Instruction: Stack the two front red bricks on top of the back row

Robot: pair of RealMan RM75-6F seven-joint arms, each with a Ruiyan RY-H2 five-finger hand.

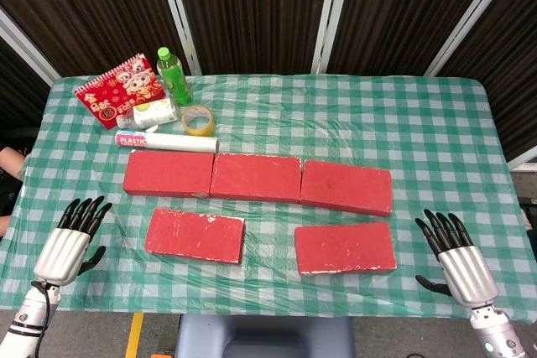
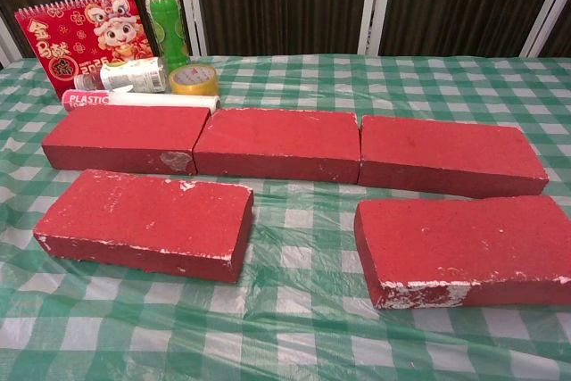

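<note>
Left hand (image 1: pixel 70 245) hovered empty, fingers spread, left of the front-left brick (image 1: pixel 195 235). Five rough, chalk-scuffed red slabs sat on glossy checked plastic (image 1: pixel 336 132): three in the back row (image 1: pixel 257 179), two in front, the front-right brick (image 1: pixel 345 247) beside the empty, splayed right hand (image 1: pixel 457 262).

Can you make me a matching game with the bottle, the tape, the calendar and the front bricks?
Things:
1. green bottle
2. tape roll
3. calendar
4. front bricks

Descriptions:
A. two, lying flat nearest the robot
B. yellow ring on the cloth
C. standing upright, green cap
D. red, with cartoon figures

Pairs: 1-C, 2-B, 3-D, 4-A
</note>
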